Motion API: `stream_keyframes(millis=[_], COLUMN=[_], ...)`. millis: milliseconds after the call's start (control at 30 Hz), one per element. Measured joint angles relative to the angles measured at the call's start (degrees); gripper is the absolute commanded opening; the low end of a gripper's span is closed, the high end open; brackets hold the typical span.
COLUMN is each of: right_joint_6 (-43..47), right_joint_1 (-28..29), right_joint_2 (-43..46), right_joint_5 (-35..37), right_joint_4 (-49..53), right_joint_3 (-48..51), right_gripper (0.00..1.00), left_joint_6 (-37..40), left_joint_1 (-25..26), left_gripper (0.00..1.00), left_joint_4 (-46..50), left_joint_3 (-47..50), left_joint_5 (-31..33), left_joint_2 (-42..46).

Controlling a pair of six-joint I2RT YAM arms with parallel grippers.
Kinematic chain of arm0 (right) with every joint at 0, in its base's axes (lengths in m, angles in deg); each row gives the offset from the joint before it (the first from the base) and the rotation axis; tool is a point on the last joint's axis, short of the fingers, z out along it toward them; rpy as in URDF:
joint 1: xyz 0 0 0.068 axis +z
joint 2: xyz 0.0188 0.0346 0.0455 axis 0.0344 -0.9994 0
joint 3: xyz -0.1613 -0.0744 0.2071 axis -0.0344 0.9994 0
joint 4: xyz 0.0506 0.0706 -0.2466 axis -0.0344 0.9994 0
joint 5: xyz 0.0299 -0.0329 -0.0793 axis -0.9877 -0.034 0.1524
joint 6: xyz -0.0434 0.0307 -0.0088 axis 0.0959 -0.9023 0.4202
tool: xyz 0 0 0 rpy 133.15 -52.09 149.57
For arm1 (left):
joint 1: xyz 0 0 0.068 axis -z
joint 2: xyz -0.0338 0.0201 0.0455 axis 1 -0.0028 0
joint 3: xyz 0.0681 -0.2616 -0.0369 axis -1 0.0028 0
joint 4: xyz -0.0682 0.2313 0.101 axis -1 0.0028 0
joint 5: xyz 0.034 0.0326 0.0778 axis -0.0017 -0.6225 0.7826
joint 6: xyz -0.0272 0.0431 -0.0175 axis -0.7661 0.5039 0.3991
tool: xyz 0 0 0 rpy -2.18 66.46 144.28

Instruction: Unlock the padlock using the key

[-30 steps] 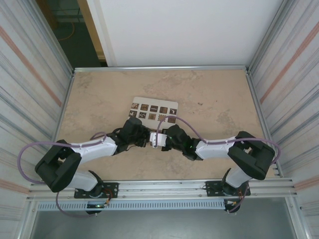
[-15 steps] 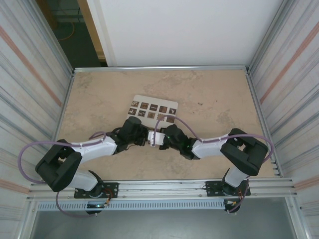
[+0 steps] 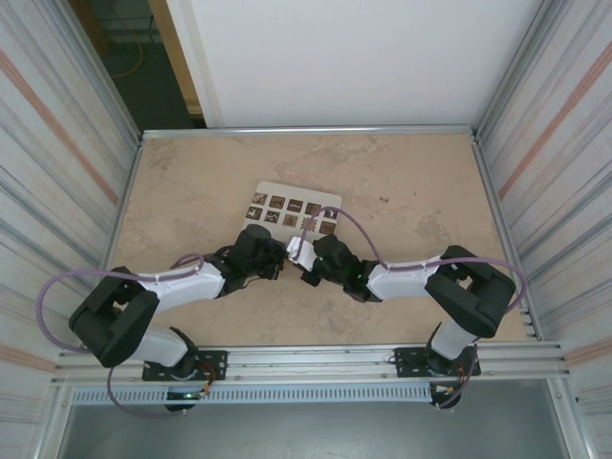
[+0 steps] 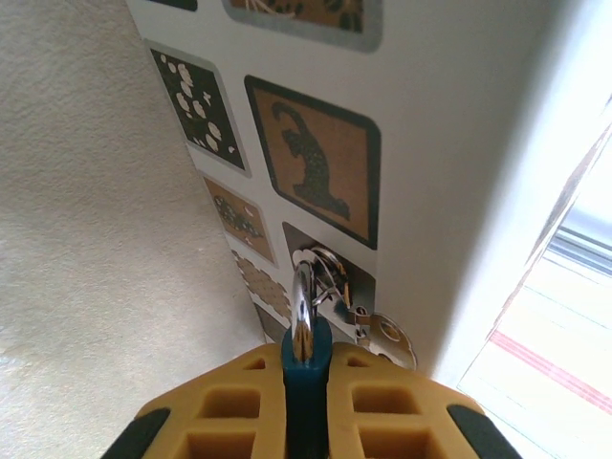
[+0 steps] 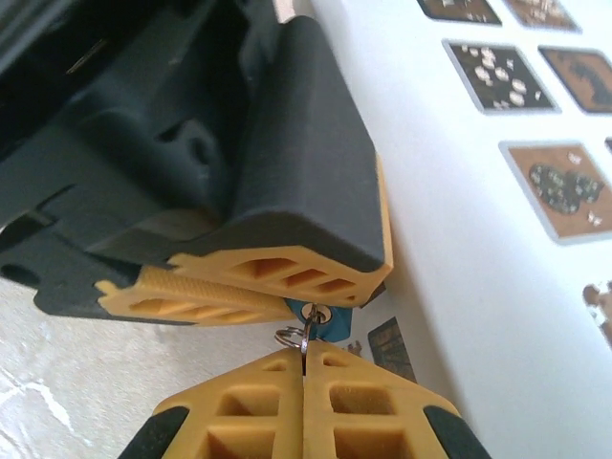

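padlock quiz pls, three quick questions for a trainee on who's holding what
1. True or false: the left end effector is shut on the padlock.
2. What does the right end effector pinch? A) the key B) a screwdriver C) nothing
3. Fill in: the padlock's body is ____ in colour.

Key: 1 true; 2 A; 3 blue.

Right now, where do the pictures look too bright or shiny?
Left wrist view: the right edge is washed out to white, and a bright glint runs down the shackle of the padlock. Right wrist view: the white box glares pale and flat, while the key is mostly hidden between the fingers. Top external view: light is even, with only soft shadows on the table.
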Motion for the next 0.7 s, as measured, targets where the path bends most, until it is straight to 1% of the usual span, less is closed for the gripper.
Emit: stream_keyframes(millis=[167,467,700], right_joint_6=[-12.5,-31.5,-42.9], right_joint_1=[-2.7,-8.1,-10.1], right_joint_2=[0.0,0.2,0.2], right_joint_5=[-5.6,-16.8,-19.8], right_joint_4=[1.5,4.9,7.3], right_joint_3=[-0.7,-1.7,-2.5], right_gripper=[0.01,0.00,0.00], left_joint_6=[-0.3,-1.1,-1.9], left_joint_1=[0.2,1.7,2.4], left_gripper=[0.00,0.00,0.00], left_joint_4=[-1.4,-4.5,-6.4], left_joint_3=[0.3,0.6,0.6], left_joint_5=[0.5,2.3,3.2], left_joint_2=[-0.4,-1.8,-2.9])
